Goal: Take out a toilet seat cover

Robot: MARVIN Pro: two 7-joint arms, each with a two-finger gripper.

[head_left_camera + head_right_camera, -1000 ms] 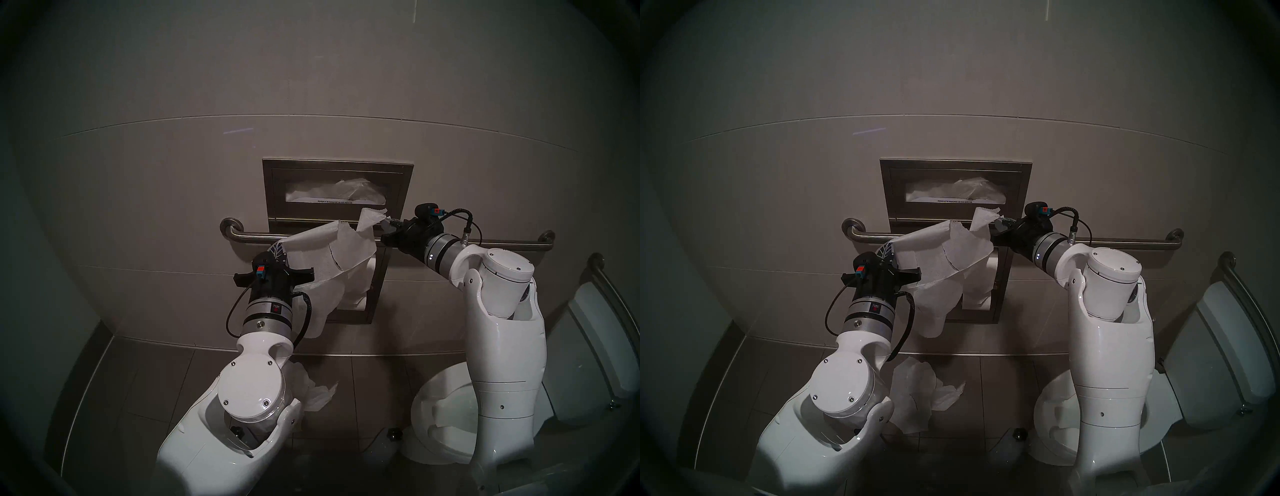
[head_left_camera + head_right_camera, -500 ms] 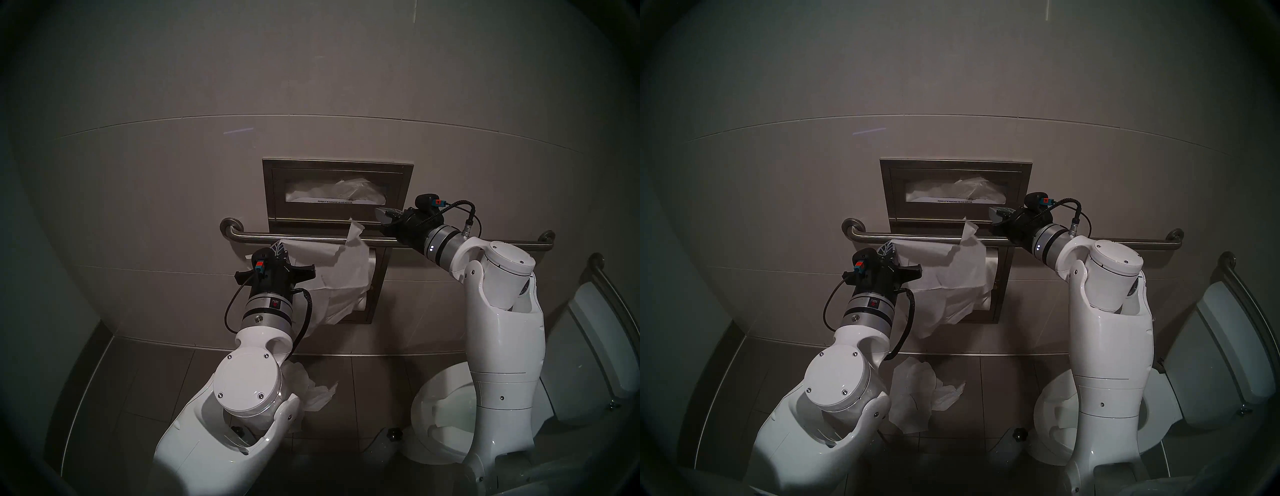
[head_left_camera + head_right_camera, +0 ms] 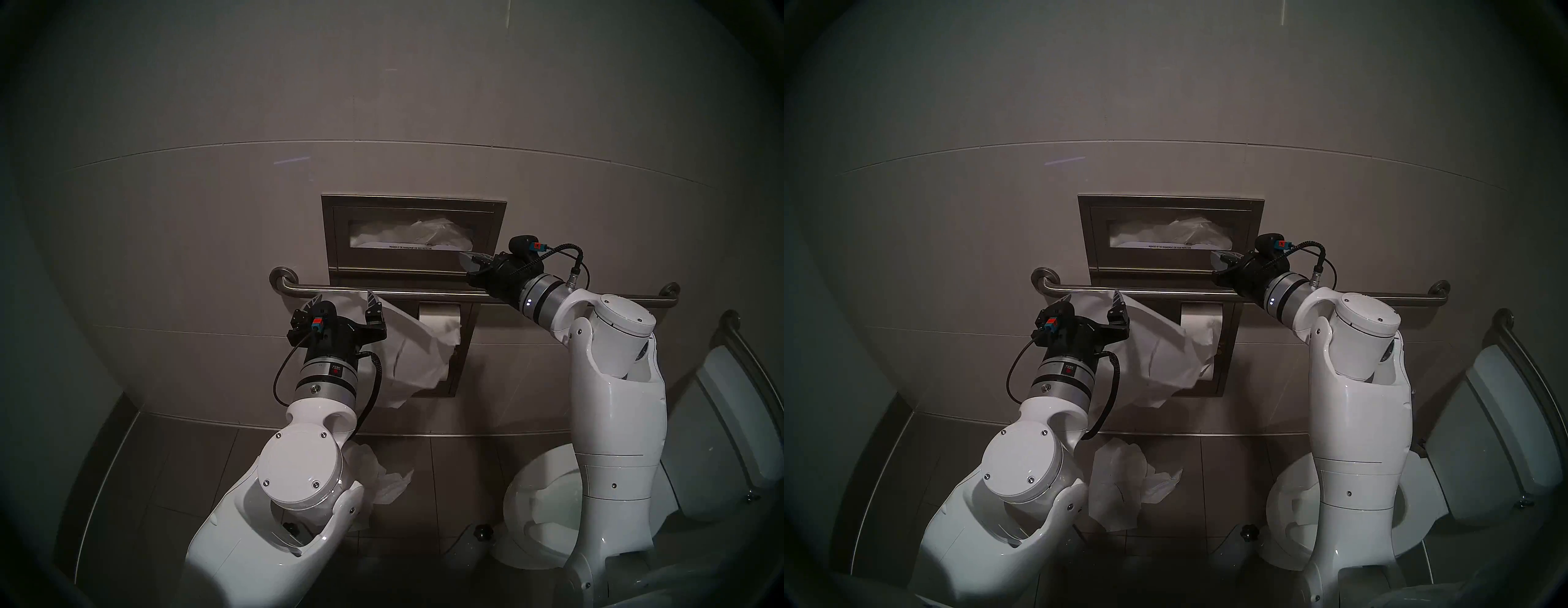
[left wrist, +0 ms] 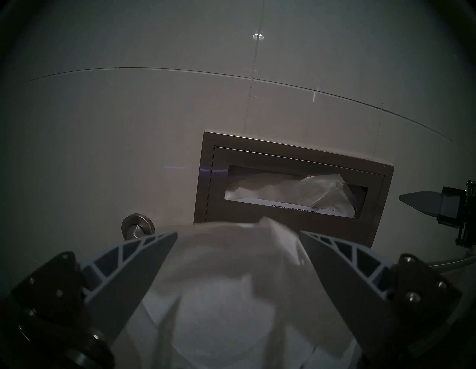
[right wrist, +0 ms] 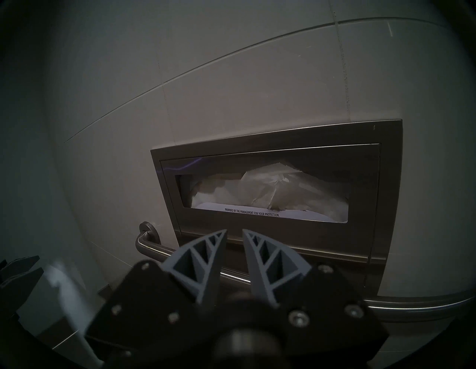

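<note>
White toilet seat cover (image 3: pixel 407 352) drapes, seemingly loose, between spread left tool (image 3: pixel 341 303) fingers; right tool (image 5: pixel 235 241) narrow, empty.

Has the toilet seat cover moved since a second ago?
Yes. The toilet seat cover has dropped: its top edge stood above the grab bar before, and now all of it hangs below the bar.

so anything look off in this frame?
Yes. The seat cover hangs loose below the grab bar, draped over the open left gripper, not pinched. The right gripper is open and empty. Another crumpled sheet lies on the floor.
</note>
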